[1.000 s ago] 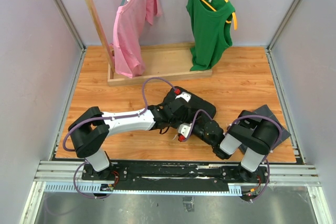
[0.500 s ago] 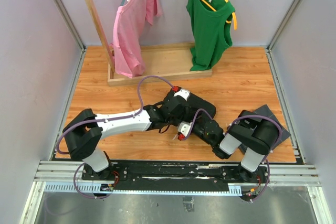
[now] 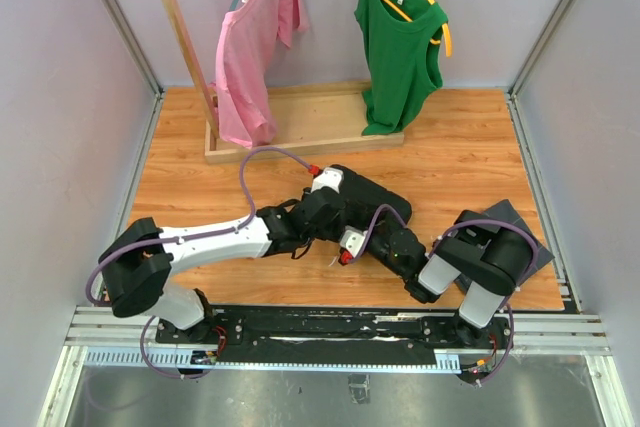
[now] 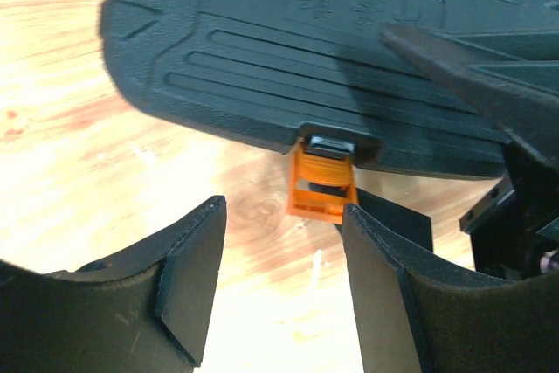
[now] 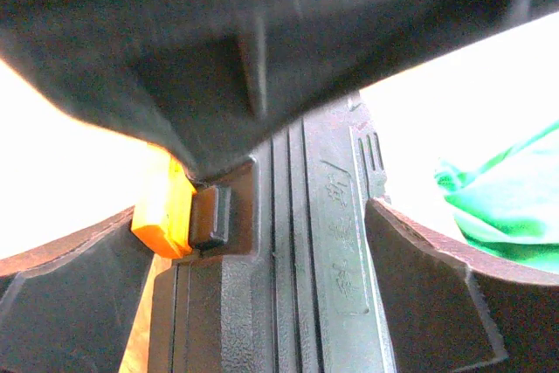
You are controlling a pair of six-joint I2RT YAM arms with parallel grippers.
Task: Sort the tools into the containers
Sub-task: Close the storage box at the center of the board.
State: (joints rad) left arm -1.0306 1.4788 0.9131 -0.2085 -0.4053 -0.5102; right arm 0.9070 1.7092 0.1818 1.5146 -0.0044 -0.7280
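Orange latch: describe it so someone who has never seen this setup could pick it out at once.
On the wooden tabletop, in front of the clothes rack, a black tool case lies near the middle. On the case edge that faces the left gripper sits a small orange latch. It is the only orange piece on that all-black ribbed shell.

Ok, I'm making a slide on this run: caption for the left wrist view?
Open left end effector lined up on the orange latch at the edge of the black tool case.
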